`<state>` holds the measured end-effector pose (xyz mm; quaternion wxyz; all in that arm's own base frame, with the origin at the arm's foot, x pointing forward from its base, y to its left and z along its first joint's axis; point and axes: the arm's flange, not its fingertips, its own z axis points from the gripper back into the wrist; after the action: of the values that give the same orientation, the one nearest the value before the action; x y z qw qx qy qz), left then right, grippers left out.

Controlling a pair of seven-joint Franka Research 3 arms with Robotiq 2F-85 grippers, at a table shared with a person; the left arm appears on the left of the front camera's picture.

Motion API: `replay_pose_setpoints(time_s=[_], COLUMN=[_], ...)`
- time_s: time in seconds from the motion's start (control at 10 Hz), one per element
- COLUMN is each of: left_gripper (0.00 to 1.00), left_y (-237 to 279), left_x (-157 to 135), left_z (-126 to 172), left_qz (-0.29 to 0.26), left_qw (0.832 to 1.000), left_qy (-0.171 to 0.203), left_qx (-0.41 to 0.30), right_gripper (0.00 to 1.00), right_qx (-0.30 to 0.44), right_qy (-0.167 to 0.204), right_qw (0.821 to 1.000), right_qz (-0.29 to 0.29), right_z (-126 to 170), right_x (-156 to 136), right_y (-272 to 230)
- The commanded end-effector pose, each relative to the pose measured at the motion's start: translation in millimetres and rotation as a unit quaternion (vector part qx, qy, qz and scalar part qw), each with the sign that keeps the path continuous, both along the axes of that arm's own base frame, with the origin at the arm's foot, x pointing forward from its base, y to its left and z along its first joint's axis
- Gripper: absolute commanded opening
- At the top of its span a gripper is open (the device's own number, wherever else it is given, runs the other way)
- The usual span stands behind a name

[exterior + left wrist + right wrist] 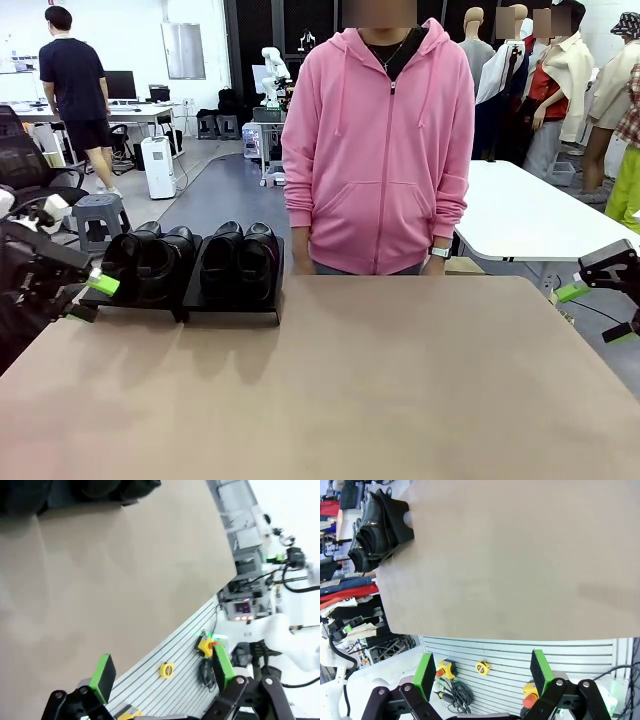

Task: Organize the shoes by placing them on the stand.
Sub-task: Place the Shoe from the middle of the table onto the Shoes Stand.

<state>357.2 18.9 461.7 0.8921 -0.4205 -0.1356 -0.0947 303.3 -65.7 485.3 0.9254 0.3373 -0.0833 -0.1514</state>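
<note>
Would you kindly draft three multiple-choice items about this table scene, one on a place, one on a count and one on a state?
1. Where does the low matte-black rectangular stand sit on the tan table?
A. Far left corner
B. Near right corner
C. Dead centre

2. How many glossy black leather slip-on shoes rest on the stand?
A. Two
B. Four
C. Six

3. How do the left gripper and the right gripper stand?
A. Both open, holding nothing
B. Left shut on a shoe
C. Both shut

Answers:
1. A, since the front view shows the stand at the table's far edge on the robot's left.
2. B, as two pairs stand side by side.
3. A, because each wrist view shows green pads spread wide with nothing between them.
</note>
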Motion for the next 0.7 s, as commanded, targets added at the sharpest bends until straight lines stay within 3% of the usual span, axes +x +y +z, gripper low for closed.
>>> replay_pose_setpoints(time_s=[0.0,0.6], left_gripper=[1.0,1.0], left_y=[-19.7,-19.7], left_x=[-0.8,-0.8], left_z=[18.7,18.7], left_qz=[-0.018,-0.018], left_qw=[0.999,0.999], left_qy=[0.003,0.003], left_qx=[0.041,0.041], right_gripper=[1.0,1.0], right_qx=[0.014,0.014], right_qy=[-0.012,-0.012], right_qw=[1.0,1.0], right_qz=[0.01,0.01], right_z=[2.2,2.2], right_x=[2.0,2.0], right_y=[-1.3,-1.3])
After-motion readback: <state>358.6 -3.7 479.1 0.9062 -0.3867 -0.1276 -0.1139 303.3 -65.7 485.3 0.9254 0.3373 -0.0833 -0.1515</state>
